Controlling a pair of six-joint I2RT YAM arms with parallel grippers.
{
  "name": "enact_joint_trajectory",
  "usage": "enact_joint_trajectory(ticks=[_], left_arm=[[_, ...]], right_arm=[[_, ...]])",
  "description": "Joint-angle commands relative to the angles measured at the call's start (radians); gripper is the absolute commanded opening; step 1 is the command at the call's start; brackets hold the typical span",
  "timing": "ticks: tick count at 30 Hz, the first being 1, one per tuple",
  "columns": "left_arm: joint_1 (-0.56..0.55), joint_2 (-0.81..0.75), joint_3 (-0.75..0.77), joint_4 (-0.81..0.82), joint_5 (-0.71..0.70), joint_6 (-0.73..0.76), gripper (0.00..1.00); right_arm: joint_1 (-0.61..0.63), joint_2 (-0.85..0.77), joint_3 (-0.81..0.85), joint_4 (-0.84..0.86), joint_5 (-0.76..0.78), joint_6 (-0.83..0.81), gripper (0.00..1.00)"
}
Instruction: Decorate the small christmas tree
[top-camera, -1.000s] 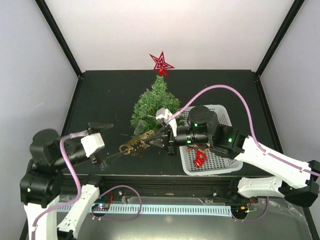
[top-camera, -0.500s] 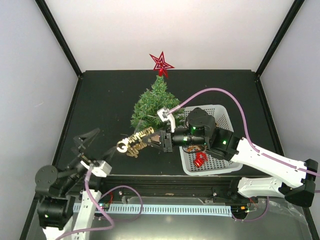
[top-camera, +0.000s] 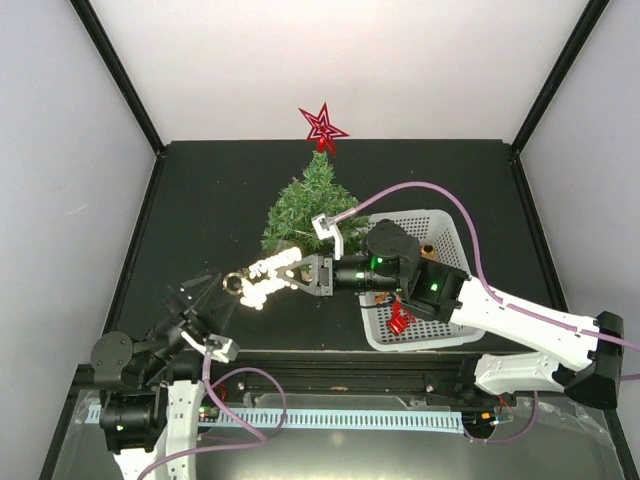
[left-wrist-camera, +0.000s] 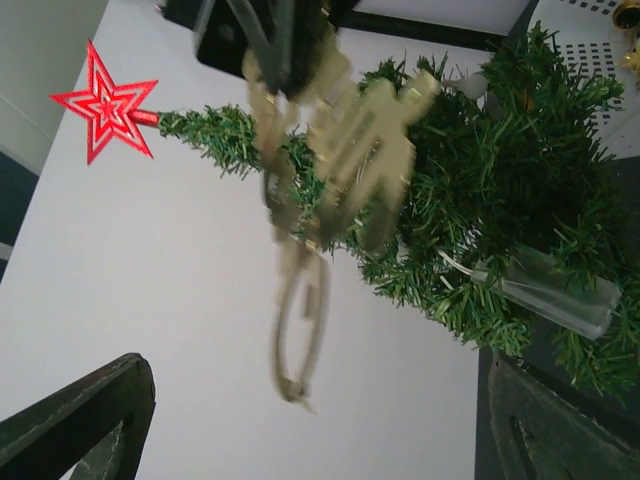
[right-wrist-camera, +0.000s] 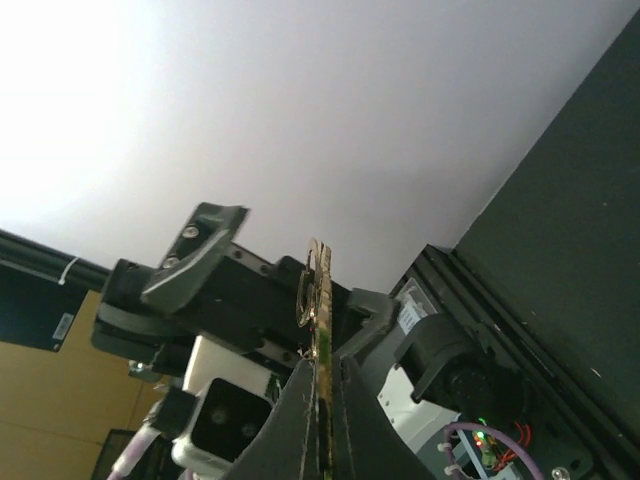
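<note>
Firmly pinched a thin, flat gold ornament (blurred) in right gripper beside bushy small christmas tree; held left gripper jaws spread.

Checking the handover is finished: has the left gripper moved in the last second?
Yes. The left gripper has pulled back toward its own base, farther from the small christmas tree, jaws open.

Count by kind. One each: small christmas tree, red star, held gold ornament, red ornament, white basket. Arm count is two: left arm and right arm. Purple cables: two, one per arm.
</note>
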Motion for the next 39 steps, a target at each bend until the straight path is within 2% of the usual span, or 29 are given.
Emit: enact_joint_trajectory(ticks=[1, 7, 11, 18, 27, 34, 39], left_arm=[[0.005, -0.109, 0.035, 0.045, 0.071, 0.039, 0.91], [0.01, -0.103, 0.078, 0.063, 0.1, 0.017, 0.9], [0.017, -0.104, 0.082, 0.053, 0.14, 0.047, 0.88], [0.02, -0.122, 0.039, 0.041, 0.13, 0.141, 0.83], [0.025, -0.126, 0.044, -0.013, 0.144, 0.193, 0.61], [0.025, -0.127, 0.035, -0.038, 0.16, 0.23, 0.4], [0.025, -0.127, 0.014, -0.045, 0.16, 0.262, 0.32]], right_arm=[[0.006, -0.001, -0.026, 0.061, 0.05, 0.059, 0.01], [0.006, -0.002, -0.008, 0.037, 0.082, 0.059, 0.01], [0.006, 0.0, -0.015, 0.063, 0.085, 0.085, 0.01], [0.007, 0.028, -0.032, 0.126, 0.045, 0.14, 0.01], [0.007, 0.063, -0.02, 0.151, 0.026, 0.144, 0.01], [0.007, 0.069, -0.038, 0.189, -0.004, 0.168, 0.01], [0.011, 0.071, -0.043, 0.206, -0.023, 0.18, 0.01]])
